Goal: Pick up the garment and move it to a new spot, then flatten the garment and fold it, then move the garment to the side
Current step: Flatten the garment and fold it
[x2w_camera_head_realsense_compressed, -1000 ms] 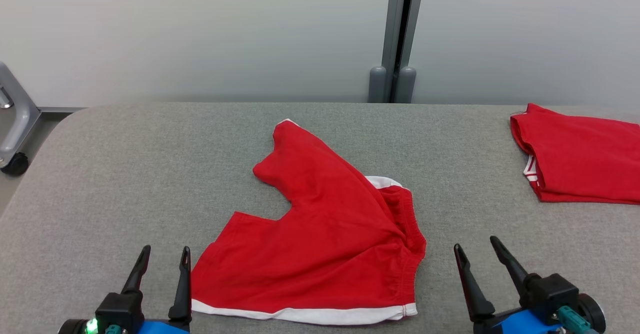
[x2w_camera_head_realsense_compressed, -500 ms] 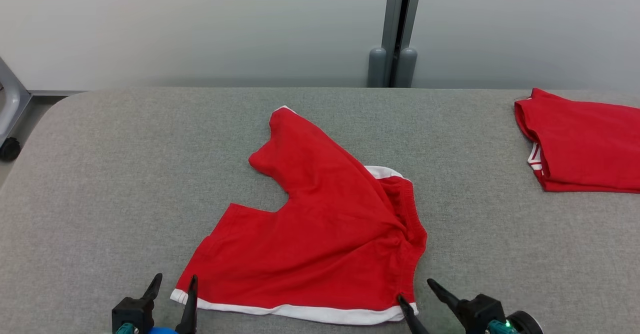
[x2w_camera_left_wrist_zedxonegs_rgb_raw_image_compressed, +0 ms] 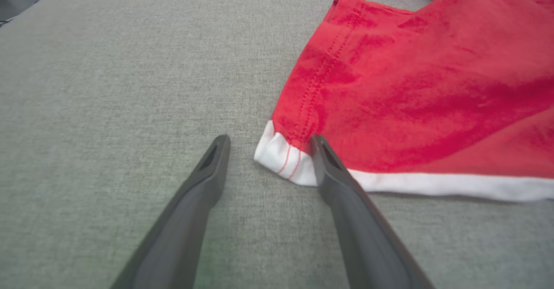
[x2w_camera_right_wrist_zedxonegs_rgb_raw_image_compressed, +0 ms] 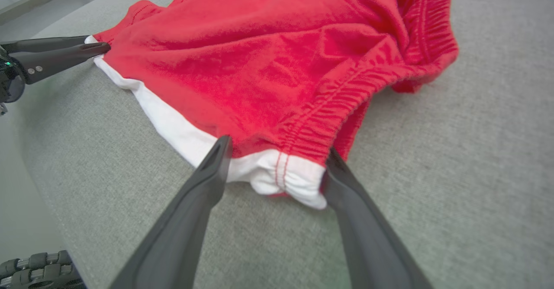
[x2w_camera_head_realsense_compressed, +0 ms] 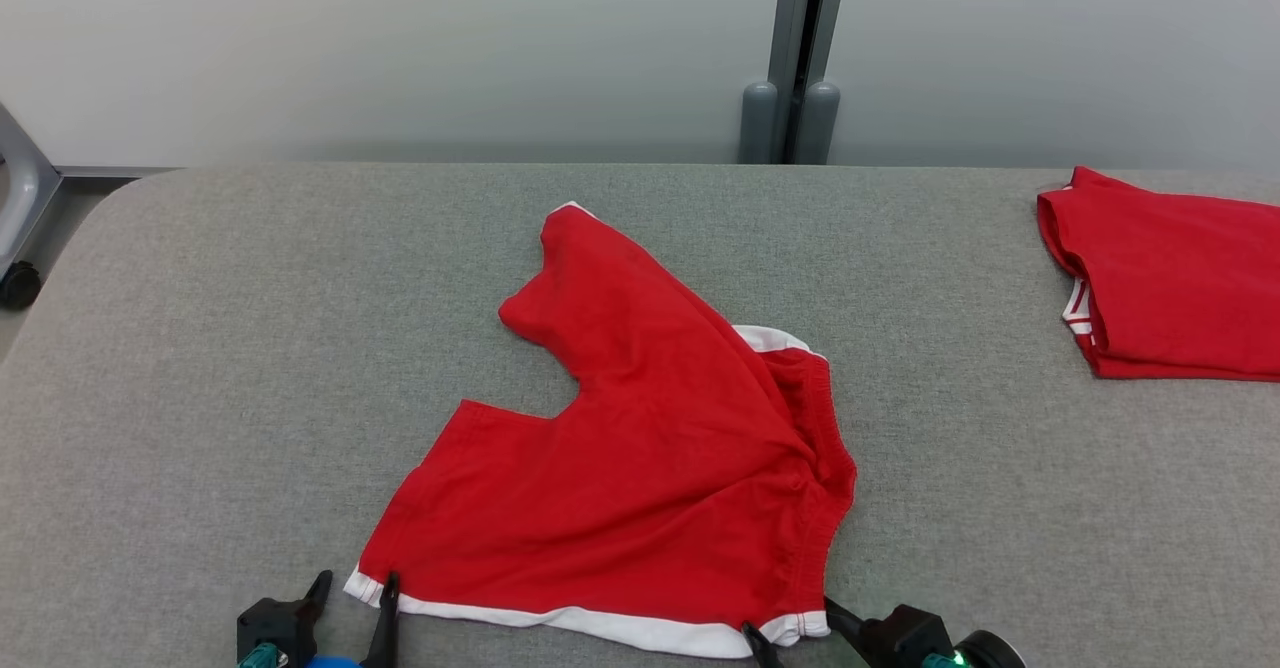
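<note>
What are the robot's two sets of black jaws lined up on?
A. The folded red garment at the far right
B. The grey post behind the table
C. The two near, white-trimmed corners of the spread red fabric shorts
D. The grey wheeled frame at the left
C: in each wrist view the open jaws straddle a white-hemmed corner of the spread red fabric shorts, not yet closed.

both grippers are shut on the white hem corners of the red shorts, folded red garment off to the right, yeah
Not shut: the wrist views show the left gripper and right gripper open, each straddling a white hem corner of the red shorts. The folded red garment is off to the right.
</note>
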